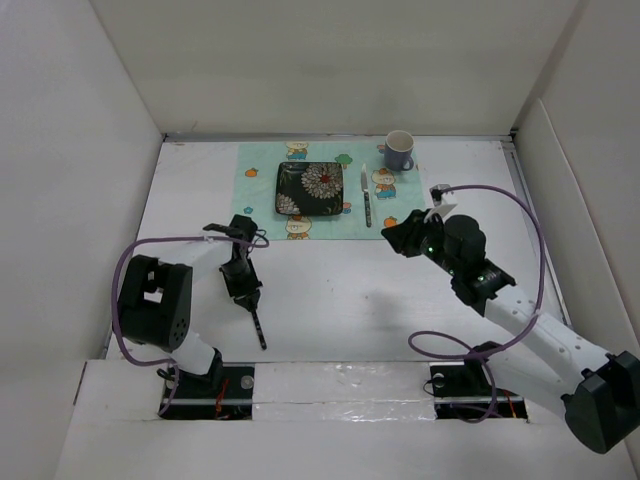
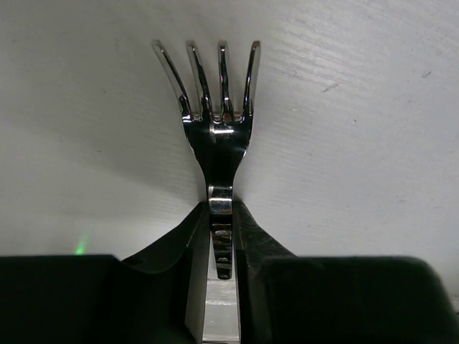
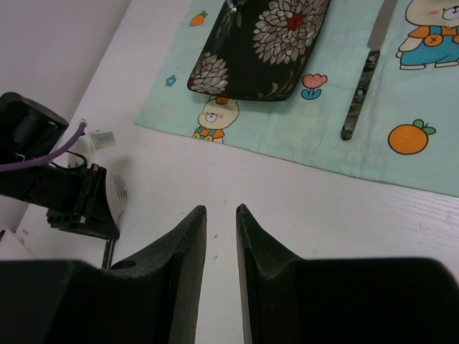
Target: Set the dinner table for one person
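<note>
Top external: bench (image 1: 340,290) is the white surface filling the enclosure, walled left, far and right, arm bases along its near edge. Setting sits far-centre on it: placemat (image 1: 262,200) with the plate (image 1: 310,188) in the middle, knife (image 1: 366,195) just right of the plate, mug (image 1: 399,150) at the mat's far right corner. One bare slot on the mat is the strip left of the plate, so I read that as the fork's spot. Fork (image 2: 219,136) is on the near-left part of the bench, well apart from the mat. Left gripper (image 2: 221,215) is clamped on its neck from above, tines past the fingers and the dark handle trailing toward the near edge. A neck grip keeps both ends free and the tines visible to the wrist cam for lining up. Can't tell whether the fork is lifted or resting on the surface. Right gripper (image 3: 221,215) is empty, fingers a narrow gap apart, hovering off the mat's near right corner, probably parked out of the way. Room: open bench between the fork and the mat's left strip, nothing in that lane. Tight spots are the plate's left rim and the mat's near edge, which the tines could catch if carried low. Left wall is near that arm's elbow.
</note>
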Available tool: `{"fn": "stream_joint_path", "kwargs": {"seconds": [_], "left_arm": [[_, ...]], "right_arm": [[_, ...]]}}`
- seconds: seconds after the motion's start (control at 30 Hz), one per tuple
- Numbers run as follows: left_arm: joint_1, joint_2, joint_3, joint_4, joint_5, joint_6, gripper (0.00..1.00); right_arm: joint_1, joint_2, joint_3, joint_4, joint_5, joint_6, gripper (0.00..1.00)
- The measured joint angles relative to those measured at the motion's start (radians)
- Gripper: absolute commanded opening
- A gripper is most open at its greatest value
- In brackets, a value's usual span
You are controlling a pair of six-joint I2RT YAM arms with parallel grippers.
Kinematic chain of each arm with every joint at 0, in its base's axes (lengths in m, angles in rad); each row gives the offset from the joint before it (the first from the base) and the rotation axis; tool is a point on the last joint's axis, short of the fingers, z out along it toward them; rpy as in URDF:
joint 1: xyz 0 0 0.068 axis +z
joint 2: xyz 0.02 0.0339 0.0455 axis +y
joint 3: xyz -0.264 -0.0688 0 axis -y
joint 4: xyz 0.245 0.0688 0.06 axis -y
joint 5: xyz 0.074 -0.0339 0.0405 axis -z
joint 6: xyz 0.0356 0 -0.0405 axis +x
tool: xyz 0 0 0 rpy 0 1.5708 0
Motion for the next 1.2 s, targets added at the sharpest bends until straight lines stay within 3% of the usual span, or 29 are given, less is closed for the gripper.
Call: {"fn": "stream_joint_path", "kwargs": {"seconds": [0.27, 0.4, 0.63, 0.87, 1.2], "left_arm": [[0.0, -0.018, 0.118, 0.045, -0.048, 0.045, 0.0], [0.0, 0.016, 0.349, 0.089, -0.086, 0.085, 0.0], [0.0, 0.364, 0.895, 0.081, -0.235, 0.195, 0.0], [0.002, 0.707, 1.286, -0.023, -0.342, 0.273, 0.0], [0.047, 0.774, 1.363, -0.103, -0.338, 0.372, 0.0]], "right_arm": [[0.001, 0.032, -0.009, 0.018, -0.047, 0.005, 0.29], [0.008, 0.064, -0.011, 0.023, -0.065, 0.009, 0.29], [0.031, 0.07, -0.013, 0.029, -0.077, 0.013, 0.29], [0.042, 0.084, -0.013, 0.045, -0.078, 0.012, 0.29], [0.063, 0.171, -0.013, 0.055, -0.078, 0.012, 0.29]]}}
